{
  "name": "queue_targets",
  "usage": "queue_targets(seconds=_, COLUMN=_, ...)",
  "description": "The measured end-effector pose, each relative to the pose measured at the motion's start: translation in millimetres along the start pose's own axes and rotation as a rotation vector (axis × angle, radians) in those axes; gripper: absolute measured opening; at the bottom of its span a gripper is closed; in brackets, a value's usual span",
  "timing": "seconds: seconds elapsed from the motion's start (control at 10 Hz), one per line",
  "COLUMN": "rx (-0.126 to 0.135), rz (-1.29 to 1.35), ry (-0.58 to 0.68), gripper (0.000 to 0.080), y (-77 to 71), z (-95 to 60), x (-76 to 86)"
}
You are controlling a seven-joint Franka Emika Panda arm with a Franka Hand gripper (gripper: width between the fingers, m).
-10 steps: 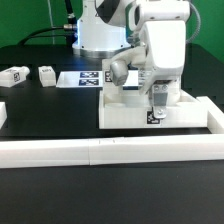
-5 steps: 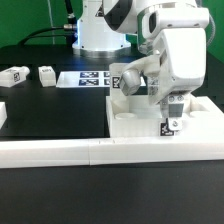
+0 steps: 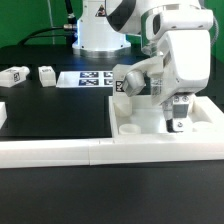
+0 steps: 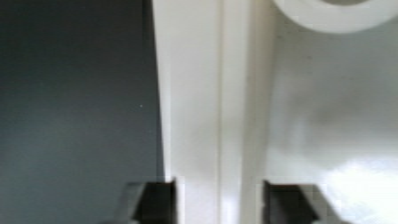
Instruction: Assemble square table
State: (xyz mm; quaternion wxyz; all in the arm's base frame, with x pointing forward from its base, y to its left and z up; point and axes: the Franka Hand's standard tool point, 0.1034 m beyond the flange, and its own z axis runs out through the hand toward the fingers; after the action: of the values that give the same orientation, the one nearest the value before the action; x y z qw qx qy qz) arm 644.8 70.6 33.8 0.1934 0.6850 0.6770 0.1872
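Observation:
The square tabletop (image 3: 140,120) is a flat white slab with round corner sockets, lying at the exterior view's right against the front border bar. My gripper (image 3: 177,124) points down over its right-hand part and is opening at its edge. In the wrist view the two dark fingertips (image 4: 153,202) stand on either side of the slab's white rim, with the gripper (image 4: 217,203) centred on it. The slab (image 4: 329,120) and one socket (image 4: 347,12) show beside the rim. Two short white tagged legs (image 3: 14,76) (image 3: 46,74) lie apart at the far left.
A long white border bar (image 3: 60,152) runs along the front, and another bar (image 3: 212,112) rises at the right beside the slab. The marker board (image 3: 88,78) lies behind the slab near the arm's base (image 3: 95,35). The table is black.
My gripper has moved to the exterior view's right, dragging the tabletop with it towards the right border bar. The legs have not moved.

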Motion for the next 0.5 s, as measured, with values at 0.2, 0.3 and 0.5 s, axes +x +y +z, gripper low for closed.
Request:
queue_targets(seconds=0.2, rx=0.000, rz=0.000, ry=0.000, gripper=0.0406, y=-0.1, z=0.1, x=-0.2)
queue_targets(seconds=0.3, rx=0.000, rz=0.000, ry=0.000, gripper=0.0569, y=-0.2, z=0.1, x=-0.2)
queue_targets(seconds=0.5, rx=0.000, rz=0.000, ry=0.000, gripper=0.0636, y=-0.2, z=0.2, x=-0.3)
